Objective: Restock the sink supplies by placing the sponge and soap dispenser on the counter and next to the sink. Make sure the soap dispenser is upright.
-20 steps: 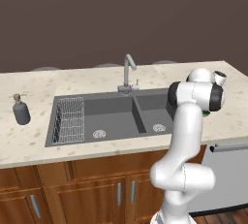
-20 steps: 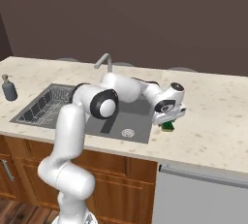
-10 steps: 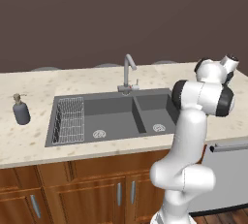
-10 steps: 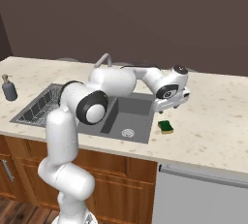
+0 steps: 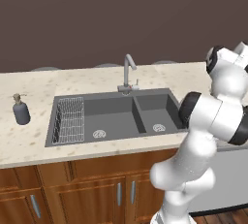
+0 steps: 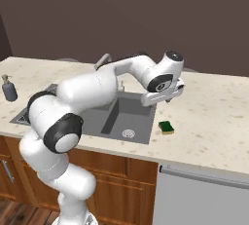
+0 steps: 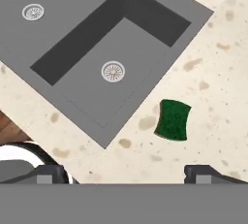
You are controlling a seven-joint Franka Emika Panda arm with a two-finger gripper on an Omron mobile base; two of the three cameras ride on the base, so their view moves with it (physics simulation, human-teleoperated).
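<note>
Two dark fingertips of the two-finger gripper [image 7: 125, 172] stand spread wide, holding nothing, above the flat green rectangular sponge [image 7: 173, 120]. It lies on the beige speckled stone counter [image 6: 219, 117], just beside the dark grey double-basin sink [image 5: 114, 116]. Far left, the rounded grey-blue soap dispenser [image 5: 21, 110] stands upright.

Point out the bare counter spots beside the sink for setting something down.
Bare counter runs right of the sponge, toward the wall. On the sink's left, space lies between the wire rack and soap dispenser. Tightest: the strip behind the faucet.
</note>
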